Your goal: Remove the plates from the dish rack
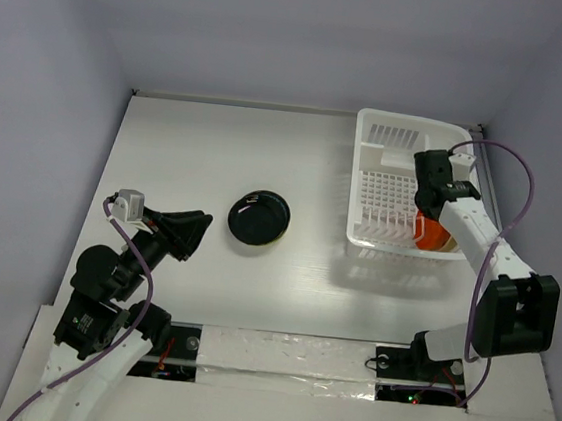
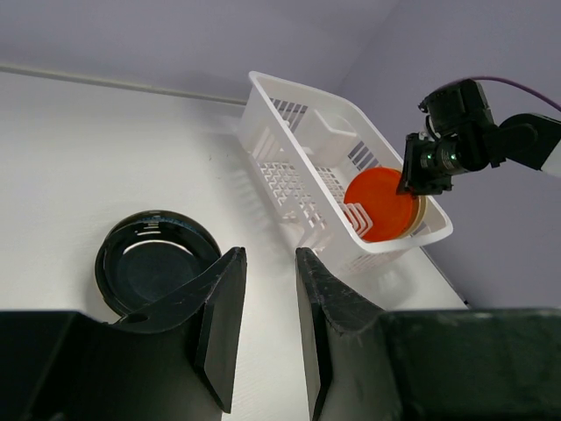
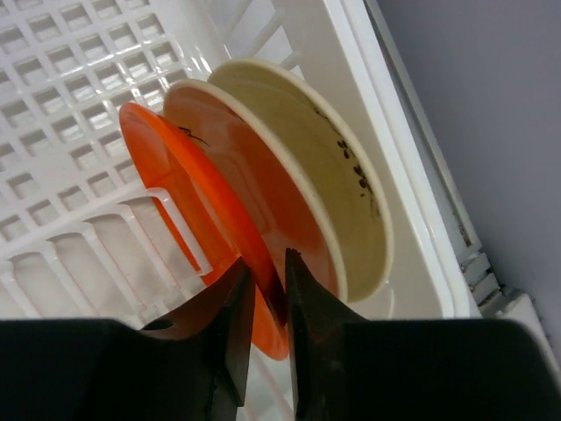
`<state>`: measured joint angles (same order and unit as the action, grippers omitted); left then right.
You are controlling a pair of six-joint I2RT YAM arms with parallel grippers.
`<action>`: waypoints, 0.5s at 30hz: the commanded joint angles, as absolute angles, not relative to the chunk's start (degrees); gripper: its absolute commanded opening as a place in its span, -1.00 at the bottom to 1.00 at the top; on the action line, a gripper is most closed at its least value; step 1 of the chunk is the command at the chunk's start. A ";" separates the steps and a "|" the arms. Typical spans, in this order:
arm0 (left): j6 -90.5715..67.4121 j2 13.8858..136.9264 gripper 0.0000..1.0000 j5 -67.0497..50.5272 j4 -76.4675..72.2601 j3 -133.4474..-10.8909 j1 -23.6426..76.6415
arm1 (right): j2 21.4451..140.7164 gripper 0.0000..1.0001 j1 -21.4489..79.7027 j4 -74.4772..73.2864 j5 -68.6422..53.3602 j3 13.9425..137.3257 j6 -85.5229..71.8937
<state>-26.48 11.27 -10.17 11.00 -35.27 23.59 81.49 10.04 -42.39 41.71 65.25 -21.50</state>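
The white dish rack (image 1: 411, 124) stands at the back right. An orange-red plate (image 3: 175, 175) stands on edge in it, with a cream plate (image 3: 324, 149) with dark specks just behind. My right gripper (image 3: 268, 259) reaches into the rack, its jaws closed on the orange-red plate's rim, one finger on each face. It also shows in the top view (image 1: 427, 214). A black plate (image 1: 258, 218) lies flat on the table. My left gripper (image 2: 270, 254) is open and empty, hovering just left of the black plate (image 2: 153, 263).
The rack (image 2: 263, 88) has a small raised compartment (image 2: 329, 132) at its far end. Grey walls close in the table on three sides. The right arm's purple cable (image 1: 525, 186) loops beside the rack.
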 commanded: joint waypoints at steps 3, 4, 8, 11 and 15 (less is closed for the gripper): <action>-26.72 10.46 -0.47 -9.49 9.14 -36.12 23.91 | 82.44 -0.81 9.93 -41.39 41.83 68.81 -21.27; -26.72 10.37 -0.47 -9.32 9.14 -36.12 23.91 | 81.92 -0.84 9.93 -41.92 42.01 69.60 -21.10; -26.72 10.37 -0.46 -9.49 9.14 -36.12 23.91 | 79.38 -0.95 9.93 -43.24 42.89 70.84 -19.95; -26.81 10.46 -0.46 -9.49 9.05 -36.12 23.91 | 77.35 -1.00 10.54 -44.82 42.71 72.41 -18.99; -26.89 10.72 -0.46 -9.67 9.05 -36.12 23.91 | 77.08 -1.00 13.79 -49.21 45.25 75.84 -18.37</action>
